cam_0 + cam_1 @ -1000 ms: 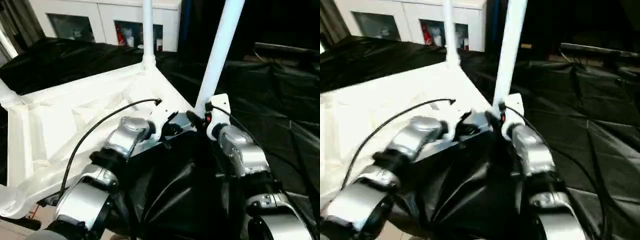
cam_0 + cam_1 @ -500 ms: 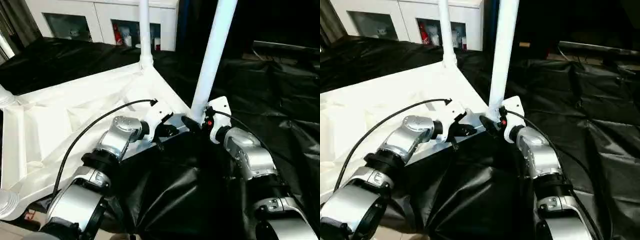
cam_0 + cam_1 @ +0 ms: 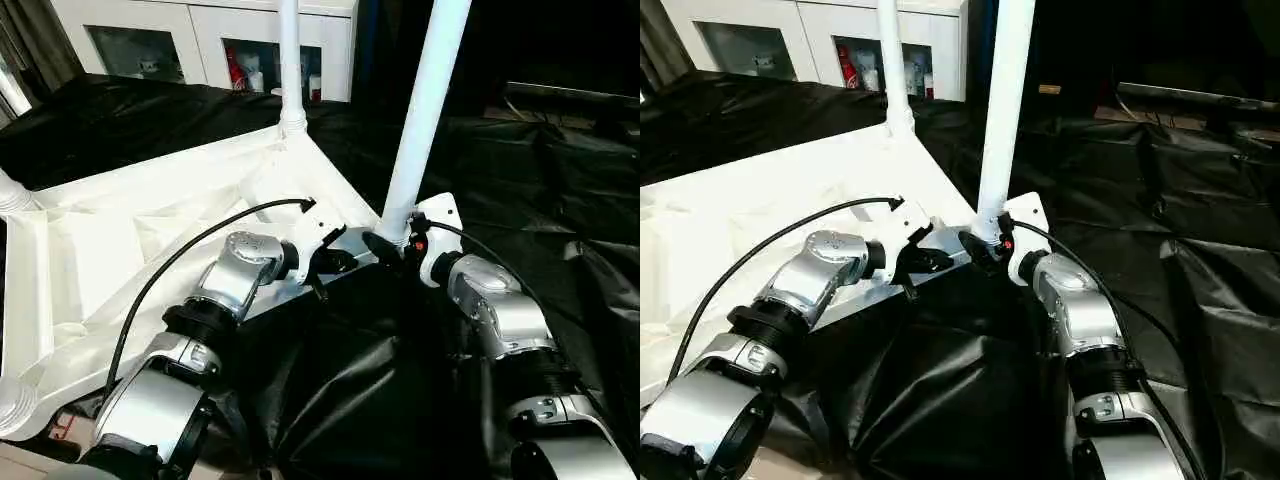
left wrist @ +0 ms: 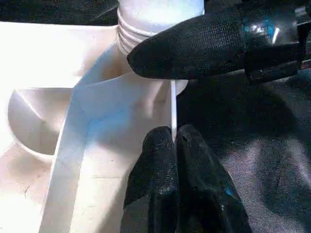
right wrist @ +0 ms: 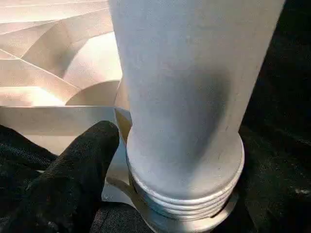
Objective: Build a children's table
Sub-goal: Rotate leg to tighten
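Table top (image 3: 120, 250) lies upside down on black sheeting (image 3: 560, 180), ribbed underside up, with its near corner at the grippers. The left gripper (image 4: 174, 141) has its fingers pressed together, pinching the thin rim of the top just beside that corner's socket. The right gripper (image 3: 392, 247) stands spread around the foot of the near leg (image 3: 425, 110); one black finger (image 5: 73, 170) rests beside the leg's threaded end, not clamping it. That leg stands upright in the socket, yet a few threads show above the collar, so it probably needs more turning. Beyond the grippers, a second leg (image 3: 290, 60) stands at the far corner. Off to the left, a third leg (image 3: 12, 190) shows at the picture's edge, and another corner socket (image 3: 15, 405) sits near the left arm; whether it holds a leg cannot be told. Flipping the table upright remains.
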Controlling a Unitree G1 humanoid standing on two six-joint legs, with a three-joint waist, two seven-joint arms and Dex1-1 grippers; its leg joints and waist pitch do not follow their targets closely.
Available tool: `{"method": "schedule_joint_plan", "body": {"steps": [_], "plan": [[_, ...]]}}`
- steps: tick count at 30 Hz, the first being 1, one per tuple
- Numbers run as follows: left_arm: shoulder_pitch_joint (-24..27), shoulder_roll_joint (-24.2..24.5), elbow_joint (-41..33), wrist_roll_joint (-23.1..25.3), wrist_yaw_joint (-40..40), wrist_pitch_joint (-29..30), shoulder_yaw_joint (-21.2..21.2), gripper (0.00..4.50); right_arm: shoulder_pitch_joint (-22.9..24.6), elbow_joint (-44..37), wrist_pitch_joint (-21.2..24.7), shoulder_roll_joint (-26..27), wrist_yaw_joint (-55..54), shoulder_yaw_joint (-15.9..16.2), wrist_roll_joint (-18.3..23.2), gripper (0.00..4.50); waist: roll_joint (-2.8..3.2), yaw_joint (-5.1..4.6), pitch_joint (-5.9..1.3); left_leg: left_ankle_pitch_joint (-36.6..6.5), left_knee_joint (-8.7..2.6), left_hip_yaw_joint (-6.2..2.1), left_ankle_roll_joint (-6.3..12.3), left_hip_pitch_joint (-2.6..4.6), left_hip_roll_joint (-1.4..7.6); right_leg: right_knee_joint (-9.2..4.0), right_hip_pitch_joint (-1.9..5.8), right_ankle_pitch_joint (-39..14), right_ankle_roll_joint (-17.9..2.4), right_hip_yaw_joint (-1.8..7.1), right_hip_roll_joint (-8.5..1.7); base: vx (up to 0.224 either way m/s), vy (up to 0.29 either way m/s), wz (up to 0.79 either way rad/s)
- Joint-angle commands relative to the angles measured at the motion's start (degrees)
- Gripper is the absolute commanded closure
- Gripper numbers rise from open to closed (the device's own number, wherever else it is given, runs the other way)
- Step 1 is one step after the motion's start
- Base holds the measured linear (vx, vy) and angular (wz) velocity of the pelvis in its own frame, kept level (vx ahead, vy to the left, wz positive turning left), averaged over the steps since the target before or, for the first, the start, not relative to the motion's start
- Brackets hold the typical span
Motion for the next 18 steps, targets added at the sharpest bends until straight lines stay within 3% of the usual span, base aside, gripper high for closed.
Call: {"method": "schedule_joint_plan", "body": {"steps": [1,9,10,11,12,14,15,16,18], "plan": [[-0.69,-2.41,-2.45,-1.63,-1.56,-1.9,-1.72,4.5,0.37,-0.16,1.24,3.01,4.9,6.28,1.92,0.68,-0.33,0.23,-4.18,-9.05,-3.52,-0.52,5.03,0.3,2.05,-3.81,3.51,-12.5,-13.38,3.18,-4.36,0.0,0.0,0.0],[-0.69,-2.41,-2.45,-1.63,-1.56,-1.9,-1.72,4.5,0.37,-0.16,1.24,3.01,4.9,6.28,1.92,0.68,-0.32,0.22,-4.13,-9.35,-3.55,-0.53,4.94,0.33,2.07,-3.89,3.45,-13.16,-13.18,3.17,-4.37,0.0,0.0,0.0],[2.14,1.69,-6.68,-2.84,-10.24,-3.16,-2.9,4.5,2.05,-4.77,1.19,-2.75,16.07,8.63,2.25,0.68,-0.62,0.29,-4.67,-9.01,-3.43,-0.55,5.05,0.37,2.04,-3.75,3.81,-12.9,-13.2,3.12,-4.38,0.0,0.0,0.0],[3.81,4.25,-9.32,-3.75,-15.37,-3.81,-3.63,4.5,2.95,-7.41,1.02,-6.39,22.25,10.25,2.45,0.68,-0.68,0.66,-4.72,-8.53,-3.47,-0.87,5.44,0.15,2.24,-3.46,4.28,-12.02,-13.33,3.01,-4.62,0.0,0.0,0.0],[4.92,5.93,-11.12,-4.38,-18.74,-4.24,-4.13,4.5,3.53,-9.15,0.87,-8.8,26.17,11.32,2.59,0.68,-0.59,0.88,-4.62,-7.47,-3.29,-0.57,6.81,-0.1,2.39,-3.12,4.28,-9.09,-13.53,3.24,-4.37,0.0,0.0,0.0],[5.52,6.82,-12.09,-4.72,-20.41,-4.42,-4.41,4.5,3.82,-10.05,0.78,-10.05,28.08,11.86,2.71,0.68,-0.1,0.94,-4.78,-6.85,-3.12,-0.31,7.95,0.24,2.66,-2.75,3.54,-6.31,-14.8,3.2,-4.25,0.0,0.0,0.0],[5.59,6.91,-12.18,-4.72,-20.5,-4.41,-4.45,4.5,3.79,-10.06,0.69,-10.15,28.18,11.83,2.71,0.68,-0.26,1.02,-4.72,-6.84,-3.15,-0.3,7.91,0.14,2.6,-2.78,3.56,-6.65,-15.03,3.15,-4.24,0.0,0.0,0.0],[5.59,6.91,-12.18,-4.72,-20.5,-4.41,-4.45,4.5,3.79,-10.06,0.69,-10.15,28.18,11.83,2.71,0.68,-0.07,1.51,-4.69,-7.74,-3.14,-0.14,7.26,0.69,2.74,-3.13,3.17,-8.54,-15.16,3.27,-4.37,0.0,0.0,0.0],[5.77,7.13,-12.48,-4.8,-20.88,-4.3,-4.52,4.5,3.85,-10.34,0.53,-10.45,28.73,11.87,2.8,0.68,-0.19,1.81,-4.42,-9.2,-3.38,-0.26,5.58,0.55,2.74,-3.2,3.21,-11.73,-14.53,3.25,-4.36,0.0,0.0,0.0]]}}
